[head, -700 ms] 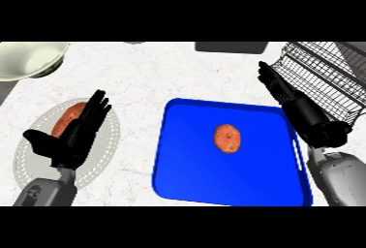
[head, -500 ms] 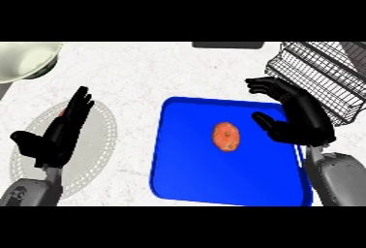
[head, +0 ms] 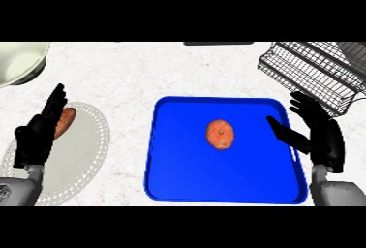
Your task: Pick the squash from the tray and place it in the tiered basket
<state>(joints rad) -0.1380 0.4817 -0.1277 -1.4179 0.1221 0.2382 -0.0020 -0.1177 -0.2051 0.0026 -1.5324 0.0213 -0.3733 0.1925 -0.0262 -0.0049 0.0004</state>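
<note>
white counter: one blue tray (head: 178, 189), one squash (head: 220, 134), one tiered basket (head: 314, 72); left hand (head: 36, 138), right hand (head: 318, 135) spread.

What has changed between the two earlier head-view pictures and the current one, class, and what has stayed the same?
The right hand has drawn back from over the tray toward its right edge and a little lower, fingers open, holding nothing. The left hand shifted slightly, uncovering more of the orange item on the plate. Nothing was grasped or released. The squash stays mid-tray; the tiered basket and bowl are unmoved.
</note>
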